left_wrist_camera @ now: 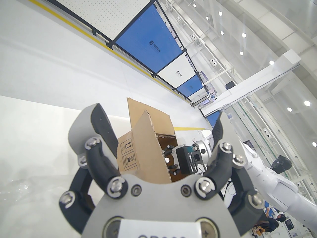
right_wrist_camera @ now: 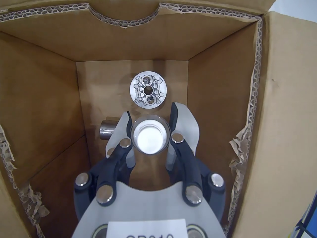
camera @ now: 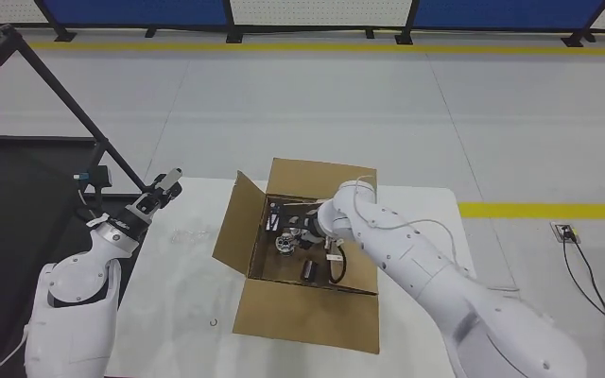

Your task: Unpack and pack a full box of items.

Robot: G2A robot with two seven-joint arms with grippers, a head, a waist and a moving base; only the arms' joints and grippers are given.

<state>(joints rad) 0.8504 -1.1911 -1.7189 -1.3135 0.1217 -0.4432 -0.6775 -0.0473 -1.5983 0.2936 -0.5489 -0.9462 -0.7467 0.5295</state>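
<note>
Right gripper (right_wrist_camera: 151, 110) sits deep in the cardboard box (right_wrist_camera: 284, 100), pads (right_wrist_camera: 128, 127) pressed on both sides of a metal cup (right_wrist_camera: 149, 137) w/ a white insert. By the look, it's clamped on it. Grip goes across the round rim, prob. because a smooth cylinder taken from above would otherwise slip or roll. Cup may be raised off the box floor; can't tell for sure. Just beyond it a slotted metal disc (right_wrist_camera: 148, 91) lies flat on the floor. Beside the cup a short metal cylinder (right_wrist_camera: 106, 130) lies on its side. Neither is touched, so unpacking is judged partway, w/ items yet to come out.

From top view, box stands at the middle of the table (camera: 189, 302), flaps open so the arm gets in from approx 4 o'clock. Disc is toward 9 o'clock inside. Left gripper (camera: 166, 184) hangs at approx 10 o'clock of the box, well apart from it. Its fingers (left_wrist_camera: 101, 125) are spread, nothing btwn them. It's likely parked clear so it doesn't block the lift.
</note>
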